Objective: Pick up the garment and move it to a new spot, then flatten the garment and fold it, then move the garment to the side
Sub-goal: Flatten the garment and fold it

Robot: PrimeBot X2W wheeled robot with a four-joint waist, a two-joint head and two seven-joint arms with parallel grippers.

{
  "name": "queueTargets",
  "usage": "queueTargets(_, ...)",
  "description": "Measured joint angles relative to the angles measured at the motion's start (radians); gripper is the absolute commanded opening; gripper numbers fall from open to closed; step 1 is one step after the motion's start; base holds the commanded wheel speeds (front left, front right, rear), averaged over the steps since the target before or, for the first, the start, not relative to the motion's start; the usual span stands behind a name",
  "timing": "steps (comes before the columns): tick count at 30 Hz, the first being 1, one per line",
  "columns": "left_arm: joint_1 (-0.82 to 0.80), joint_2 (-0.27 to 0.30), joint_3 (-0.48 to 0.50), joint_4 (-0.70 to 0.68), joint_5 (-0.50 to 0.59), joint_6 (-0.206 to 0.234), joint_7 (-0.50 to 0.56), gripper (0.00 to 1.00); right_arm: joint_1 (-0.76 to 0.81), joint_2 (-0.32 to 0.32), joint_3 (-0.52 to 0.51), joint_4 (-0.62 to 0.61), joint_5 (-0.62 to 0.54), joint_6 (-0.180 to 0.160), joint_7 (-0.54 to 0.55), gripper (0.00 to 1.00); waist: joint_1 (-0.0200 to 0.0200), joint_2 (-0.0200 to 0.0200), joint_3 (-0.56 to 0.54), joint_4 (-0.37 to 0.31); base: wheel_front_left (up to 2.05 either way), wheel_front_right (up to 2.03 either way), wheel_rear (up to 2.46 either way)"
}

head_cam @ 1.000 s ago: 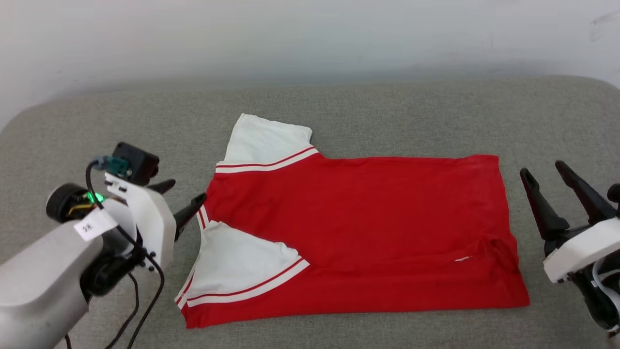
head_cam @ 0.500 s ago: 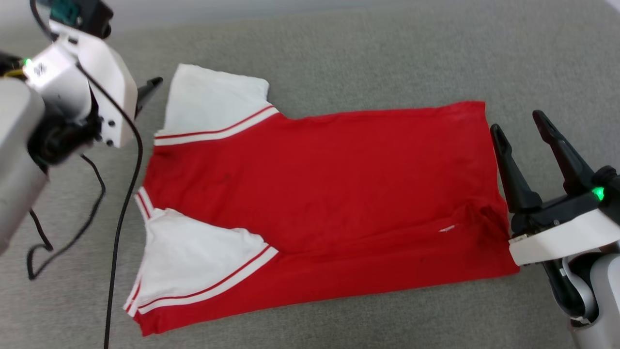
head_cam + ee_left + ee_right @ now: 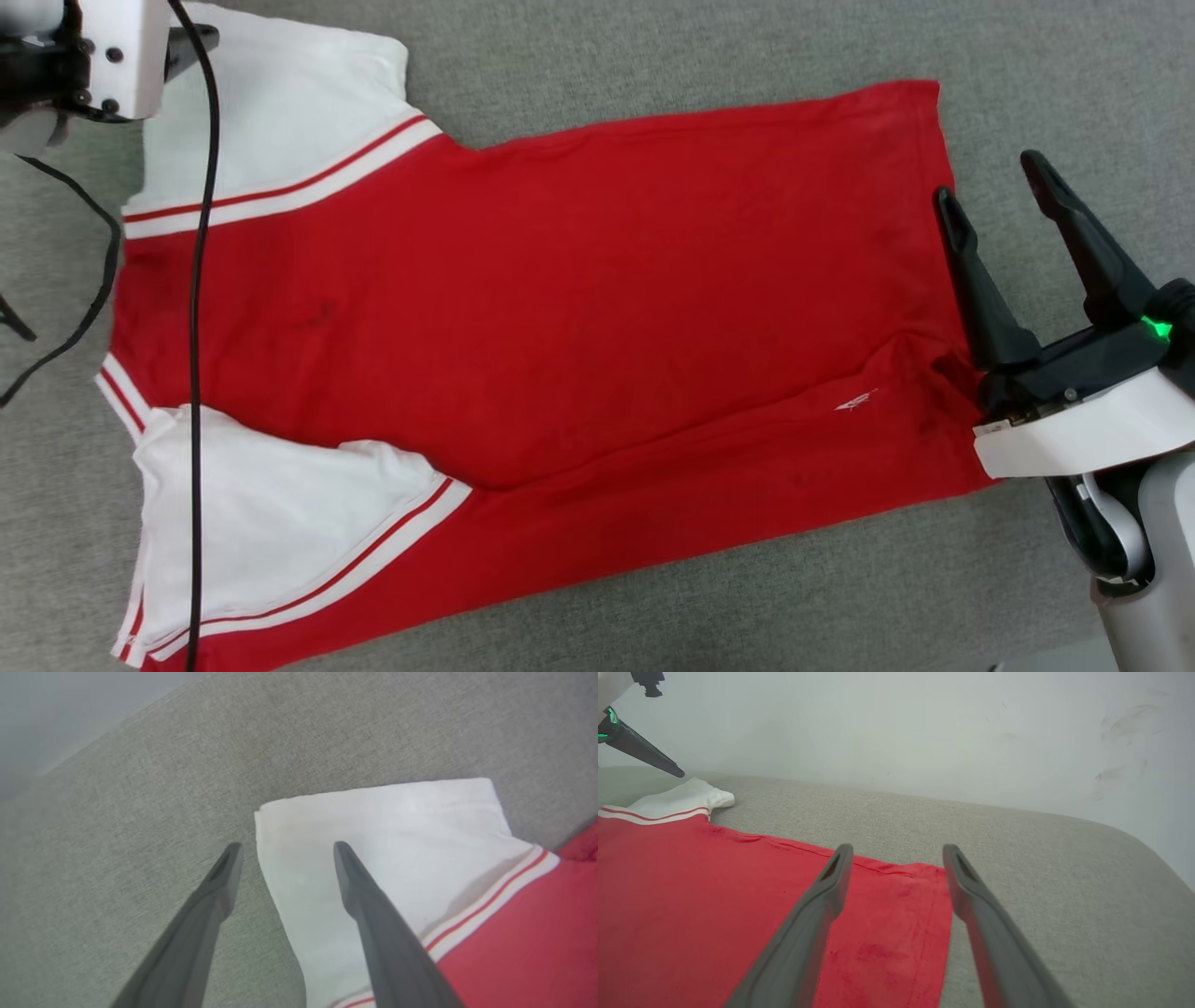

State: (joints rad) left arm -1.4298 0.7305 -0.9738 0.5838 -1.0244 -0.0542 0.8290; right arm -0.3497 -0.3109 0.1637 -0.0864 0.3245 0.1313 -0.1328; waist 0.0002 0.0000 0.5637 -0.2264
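A wide upholstered surface (image 3: 653, 56) in grey, finely woven fabric lay flat across the head view. In the right wrist view its far edge ran along the foot of a plain, pale grey-white wall (image 3: 896, 728), and on the right the upholstery ended in a soft rounded corner (image 3: 1134, 835). Faint dark scuff marks (image 3: 1120, 718) smudged the wall towards its upper right. The light was soft and even, and cast only weak, blurred shadows on the fabric.

Garment (image 3: 560, 308) red w/ white sleeves, red-white stripe trim; surface (image 3: 653, 56) under it grey.
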Motion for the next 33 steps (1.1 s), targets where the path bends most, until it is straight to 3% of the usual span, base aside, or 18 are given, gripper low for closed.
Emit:
queueTargets(14,0.007,0.0,-0.018,0.036,0.0,-0.025,-0.022,1.0,-0.023,-0.004,0.006,0.004,0.008,0.0,-0.025,1.0,-0.0002,0.0,0.072,-0.009,0.0,0.0,0.0)
queueTargets(15,0.007,-0.001,-0.022,0.035,0.004,-0.028,-0.022,0.73,-0.023,-0.004,0.004,0.002,0.008,0.0,-0.025,1.0,-0.0003,0.0,0.073,-0.008,0.0,0.0,0.0)
queueTargets(16,0.007,-0.002,-0.023,0.034,0.009,-0.034,-0.025,0.17,-0.023,-0.004,0.002,0.001,0.007,0.0,-0.025,1.0,-0.0003,0.0,0.073,-0.006,0.0,0.0,0.0)
queueTargets(17,0.007,-0.005,-0.023,0.035,0.006,-0.036,-0.031,0.0,-0.023,-0.004,-0.003,-0.001,0.003,0.0,-0.023,1.0,-0.0003,0.0,0.073,-0.004,0.0,0.0,0.0)
queueTargets(23,0.022,-0.029,-0.047,0.034,0.032,-0.052,-0.102,0.0,-0.04,-0.031,-0.052,-0.012,-0.005,0.0,0.004,1.0,-0.0002,0.0,0.045,0.015,0.0,0.0,0.0)
queueTargets(26,0.033,-0.035,-0.056,0.025,0.051,-0.058,-0.147,0.0,-0.07,-0.078,-0.07,-0.015,0.005,0.0,0.059,1.0,-0.0002,0.0,0.02,0.03,0.0,0.0,0.0)
queueTargets(33,0.057,-0.053,-0.08,-0.046,0.072,-0.068,-0.245,0.0,-0.161,-0.292,0.003,0.026,0.148,0.0,0.396,1.0,-0.0002,0.0,-0.041,0.086,0.0,0.0,0.0)
